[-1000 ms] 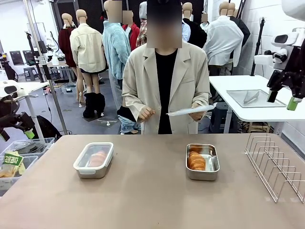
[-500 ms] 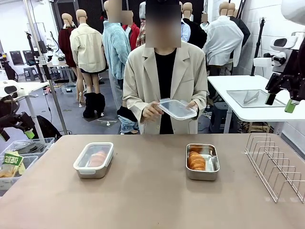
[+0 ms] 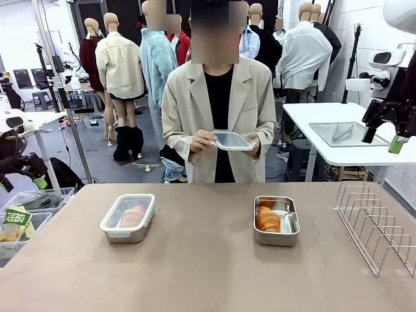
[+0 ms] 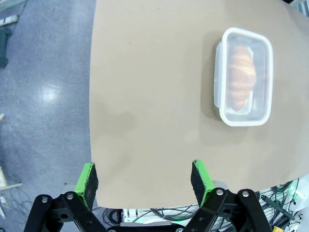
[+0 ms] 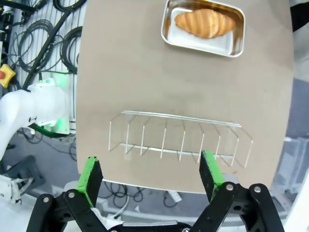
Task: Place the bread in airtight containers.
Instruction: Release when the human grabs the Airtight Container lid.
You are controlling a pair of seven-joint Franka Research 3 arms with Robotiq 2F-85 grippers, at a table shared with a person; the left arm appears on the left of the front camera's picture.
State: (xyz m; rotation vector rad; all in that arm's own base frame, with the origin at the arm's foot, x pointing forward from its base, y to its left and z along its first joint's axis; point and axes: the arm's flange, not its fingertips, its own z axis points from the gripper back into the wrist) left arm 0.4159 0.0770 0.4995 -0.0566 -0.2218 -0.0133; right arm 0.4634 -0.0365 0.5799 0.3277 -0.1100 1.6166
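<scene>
While both grippers, left and right, hang spread and empty off the table's sides, one bread lies in the uncovered tin right of centre, another in the lidded tin left; person's hands hold a lid.

Front cam: fixed at robot's edge of table, raised, facing across to the person's side. Left wrist cam: high, looking straight down past its own green pads; lidded tin sits ahead and to one side. Right wrist cam: also high, straight down; wire rack just ahead of pads, open tin beyond. Front shares both tins and rack w/ wrist cams.
</scene>
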